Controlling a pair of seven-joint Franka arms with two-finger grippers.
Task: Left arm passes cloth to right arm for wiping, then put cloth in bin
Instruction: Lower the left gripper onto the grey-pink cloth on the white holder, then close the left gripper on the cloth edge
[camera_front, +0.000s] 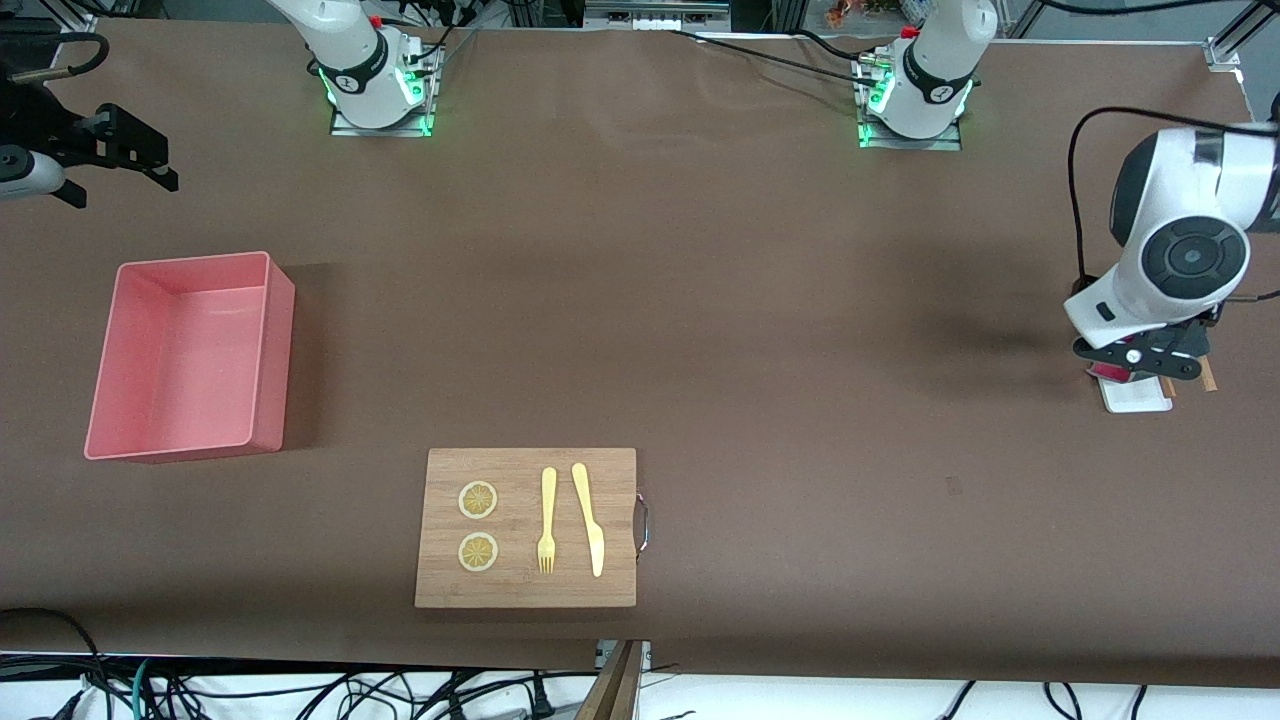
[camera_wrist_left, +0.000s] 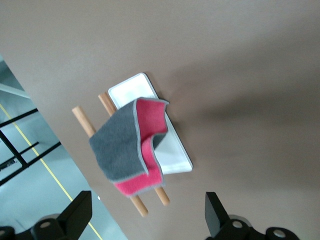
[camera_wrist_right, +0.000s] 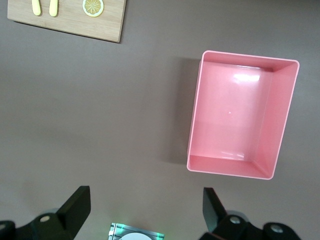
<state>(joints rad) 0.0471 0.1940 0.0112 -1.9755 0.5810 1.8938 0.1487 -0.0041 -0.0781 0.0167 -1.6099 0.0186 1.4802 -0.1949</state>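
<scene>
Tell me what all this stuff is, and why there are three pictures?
These are two robot arms at a brown table. The big picture comes from a camera high up, facing them. The other two come from little cameras on each arm's wrist, looking down.

The left claw hangs over a small white tray at its end of the table. A red and grey cloth lies draped on that tray and on two wooden sticks. The claw's fingers are open, so it holds nothing yet.

The right claw waits up in the air, open and empty too. Its camera looks down on the empty pink bin.

Nearer the big camera lies a wooden cutting board with two lemon slices, a yellow fork and a yellow knife.
</scene>
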